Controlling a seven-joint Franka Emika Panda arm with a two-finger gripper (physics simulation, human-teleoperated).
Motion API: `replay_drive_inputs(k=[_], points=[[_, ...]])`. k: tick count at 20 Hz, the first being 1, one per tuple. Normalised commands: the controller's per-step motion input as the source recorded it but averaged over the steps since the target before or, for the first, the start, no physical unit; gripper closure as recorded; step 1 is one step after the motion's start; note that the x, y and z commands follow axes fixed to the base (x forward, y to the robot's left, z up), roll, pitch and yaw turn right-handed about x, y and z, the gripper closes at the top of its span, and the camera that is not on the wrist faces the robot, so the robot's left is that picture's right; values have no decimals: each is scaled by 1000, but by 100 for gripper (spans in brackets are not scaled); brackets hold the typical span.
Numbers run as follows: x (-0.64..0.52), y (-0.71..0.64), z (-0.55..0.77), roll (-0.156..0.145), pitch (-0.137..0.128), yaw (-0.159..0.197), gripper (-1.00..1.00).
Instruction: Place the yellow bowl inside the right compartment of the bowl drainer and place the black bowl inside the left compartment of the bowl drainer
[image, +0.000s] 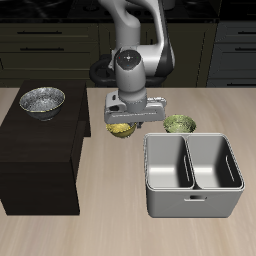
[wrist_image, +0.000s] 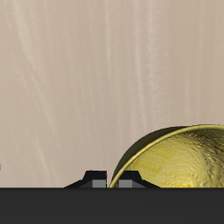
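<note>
My gripper (image: 122, 121) hangs over the yellow bowl (image: 121, 129), which is beside the dark cabinet's corner. In the wrist view the fingers stand close together and my gripper (wrist_image: 108, 180) is shut on the rim of the yellow bowl (wrist_image: 179, 162). Whether the bowl is off the table I cannot tell. The black bowl (image: 42, 100), speckled silvery grey, rests on top of the dark cabinet. The bowl drainer (image: 192, 201) is a grey tub with two wells near the table's front edge, and both wells hold nothing.
An olive-green bowl (image: 179, 123) sits just behind the drainer, close to the gripper. The low dark cabinet (image: 40, 165) fills one side of the table. Dark kitchen drawers line the back.
</note>
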Motion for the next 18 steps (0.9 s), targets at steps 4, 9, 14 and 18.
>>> replay_drive_inputs(k=[4, 9, 14, 18], points=[[-107, 164, 548, 78, -85, 23, 100], [-170, 108, 734, 53, -115, 19, 100], [-129, 15, 745, -2, -91, -12, 100], [-67, 8, 454, -36, -58, -3, 100]])
